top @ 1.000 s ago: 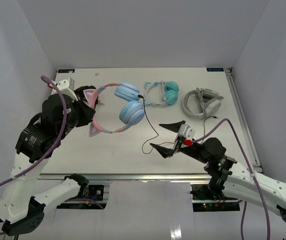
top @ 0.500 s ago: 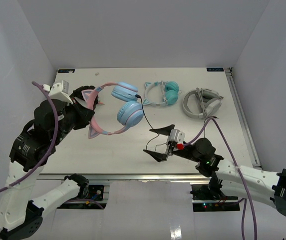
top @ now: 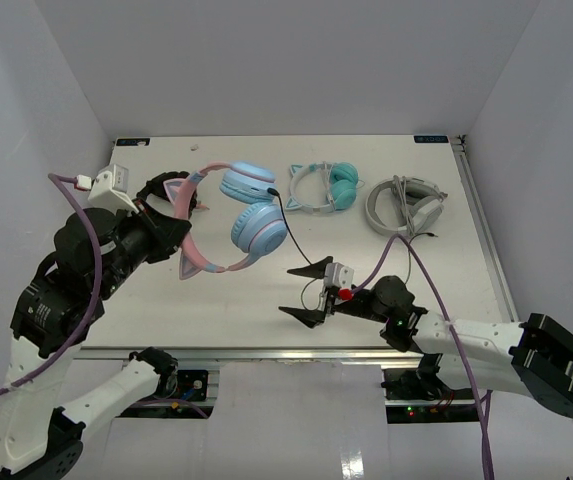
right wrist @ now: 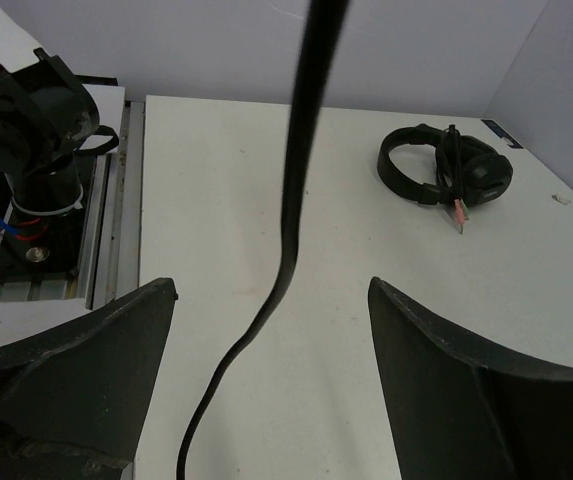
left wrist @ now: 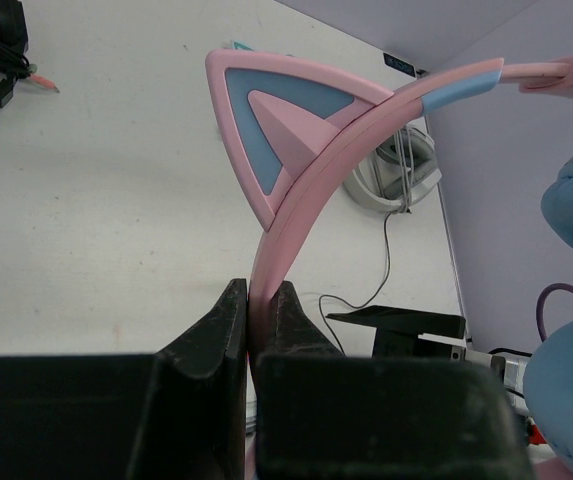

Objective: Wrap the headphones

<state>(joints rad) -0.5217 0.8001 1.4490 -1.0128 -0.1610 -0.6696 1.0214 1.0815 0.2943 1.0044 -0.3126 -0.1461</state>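
The headphones point(top: 256, 228) have a pink cat-ear headband point(left wrist: 296, 215) and light blue ear cups, and they hang tilted above the table's left half. My left gripper point(top: 180, 230) is shut on the headband; in the left wrist view both fingers point(left wrist: 228, 315) press the pink band. The thin black cable point(top: 301, 250) drops from the cups to the table front. My right gripper point(top: 294, 292) is open around it, low near the front edge. In the right wrist view the cable point(right wrist: 294, 200) runs down between the wide-apart fingers point(right wrist: 116, 350) without touching them.
Teal cat-ear headphones point(top: 326, 187) and grey-white headphones point(top: 406, 208) lie at the back of the table. Black headphones point(right wrist: 446, 165) lie at the back left, partly behind my left arm. The table's front rail point(top: 266, 352) is just in front of my right gripper.
My right gripper has slid left and down along the front, bringing the cable between its fingers. My left arm has turned the headphones slightly.
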